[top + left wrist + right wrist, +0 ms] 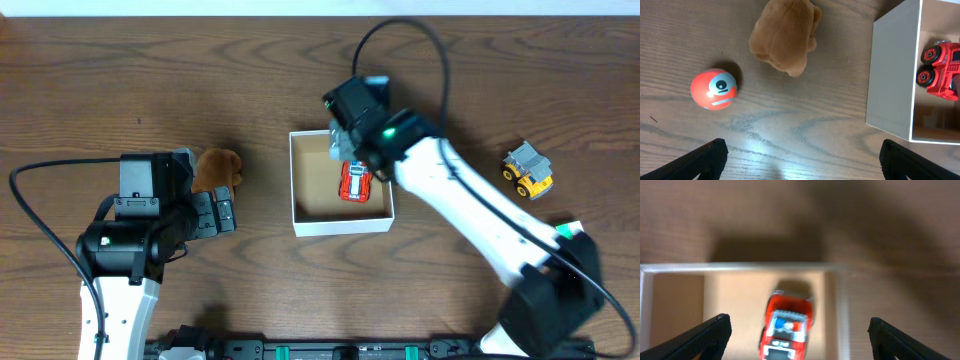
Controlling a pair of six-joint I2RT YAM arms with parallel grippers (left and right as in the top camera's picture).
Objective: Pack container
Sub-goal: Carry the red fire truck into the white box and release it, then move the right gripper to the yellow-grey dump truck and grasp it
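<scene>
Left gripper (802, 159) gapes empty before ball (714, 88) and plush (785, 34); right gripper (800, 335), jaws apart, hovers over the mid-table container (340, 222), one red truck (355, 181) inside. Ball, plush and yellow truck (528, 169) seemingly await packing

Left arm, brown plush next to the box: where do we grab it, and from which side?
Grip the brown plush across its rounded middle, straight down from above with the open left gripper. It looks like a soft lump lying free on the table; the orange ball and the container wall both stand apart from it.
</scene>
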